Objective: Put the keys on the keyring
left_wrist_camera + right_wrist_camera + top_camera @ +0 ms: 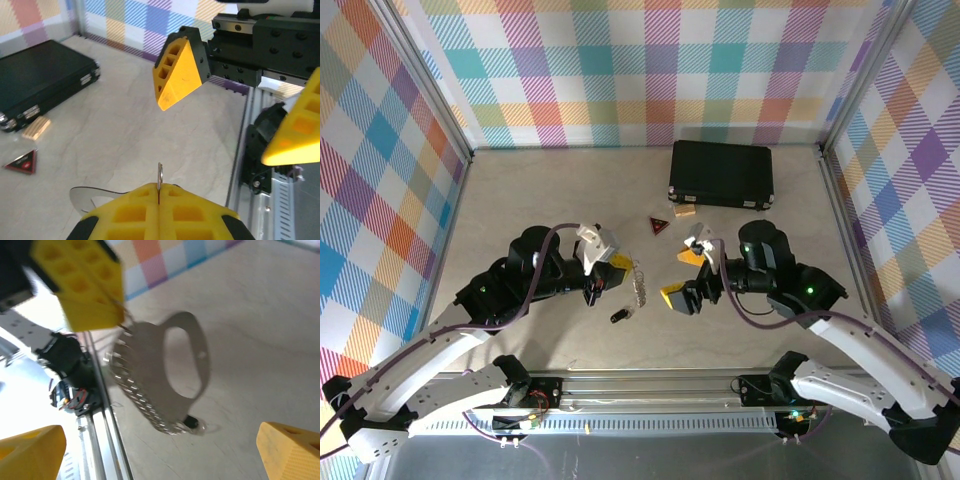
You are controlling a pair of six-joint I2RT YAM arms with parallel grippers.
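Note:
My left gripper (616, 264) is shut on the keyring (640, 285) and holds it above the table at centre. In the left wrist view a thin edge of its ring (160, 176) sticks up from between the closed yellow fingers (130, 212). The right wrist view shows the silver loop (186, 365) and beaded chain (140, 395) hanging from the left gripper. The key (620, 316), black-headed, lies on the table just below the chain, and its head (191, 422) peeks out behind the loop's lower end. My right gripper (683, 277) stands wide open beside the keyring, holding nothing.
A black case (721, 174) lies at the back right. A small tan block (684, 210) and a red-and-black triangular tag (659, 226) lie in front of it. A metal rail (650, 385) runs along the near edge.

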